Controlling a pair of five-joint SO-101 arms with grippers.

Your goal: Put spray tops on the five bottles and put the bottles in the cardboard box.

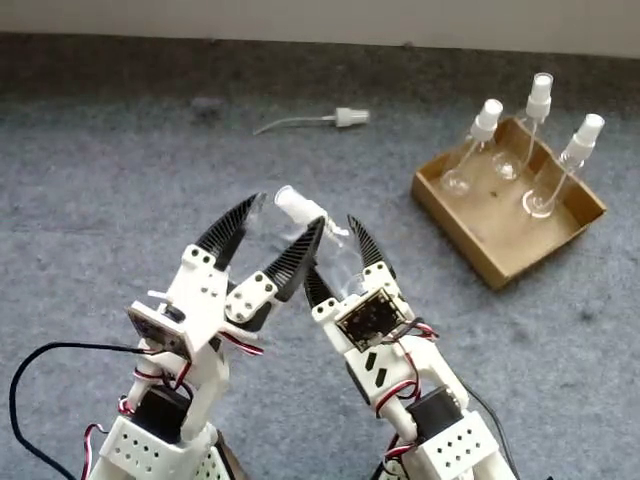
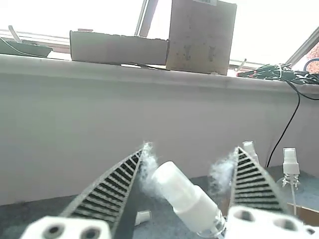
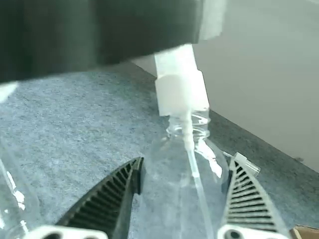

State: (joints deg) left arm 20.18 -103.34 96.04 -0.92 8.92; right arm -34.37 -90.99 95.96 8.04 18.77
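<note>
The right gripper is closed on a clear bottle, held over the table's near middle. A spray top sits above the bottle's neck with its dip tube inside; the collar looks unseated, though the angle is poor. The left gripper is spread wide around that top, gripping nothing. It should close on the white collar, keep it square to the neck, then press and twist. The cardboard box by the far right corner holds three capped bottles.
</note>
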